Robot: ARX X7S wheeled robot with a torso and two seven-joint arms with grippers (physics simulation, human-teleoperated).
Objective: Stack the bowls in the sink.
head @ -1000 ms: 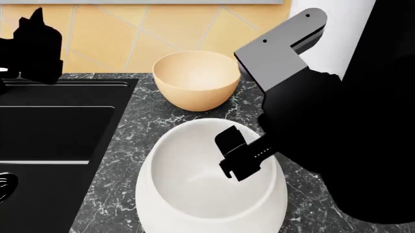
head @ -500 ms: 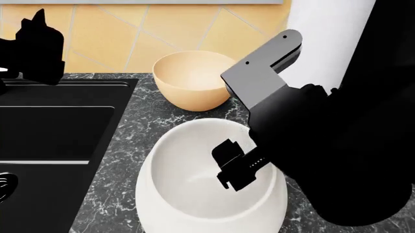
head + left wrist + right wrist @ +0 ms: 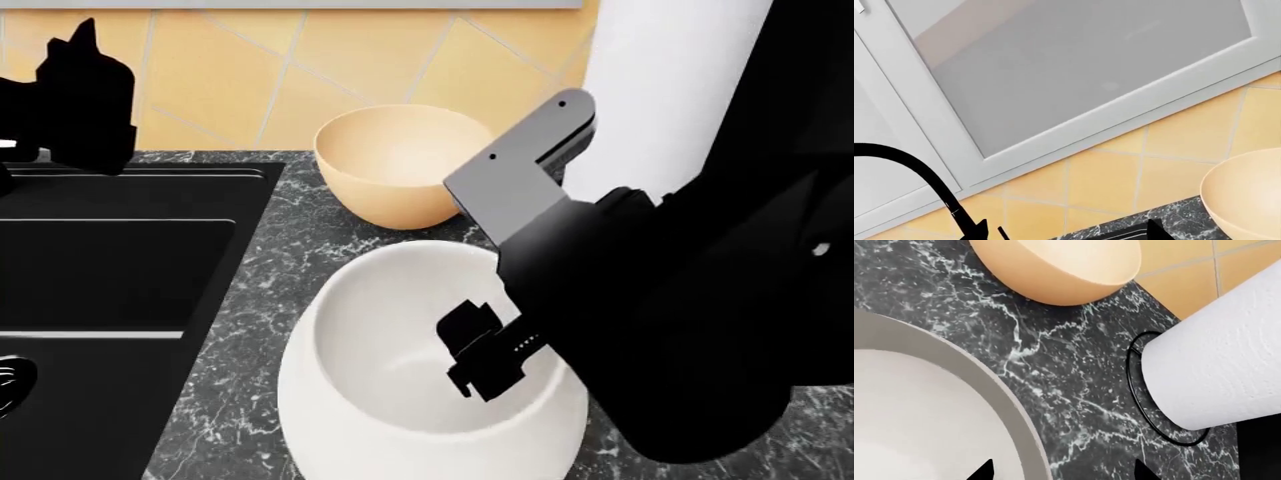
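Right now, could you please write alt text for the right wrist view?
A white bowl's rim sits between two dark fingertips, on dark marble counter. Beyond it stand a tan bowl and a paper towel roll.

Dark grey marble worktop (image 3: 267, 290) with white veining, yellow-orange tiled wall (image 3: 254, 70) behind it, white frosted-glass cabinet doors (image 3: 1074, 75) above, and a paper towel roll (image 3: 1217, 355) on a black ring base.

right arm (image 3: 667, 300): reaching down-left | right hand (image 3: 483, 362): fingers spread | left hand (image 3: 80, 100): raised, state unclear
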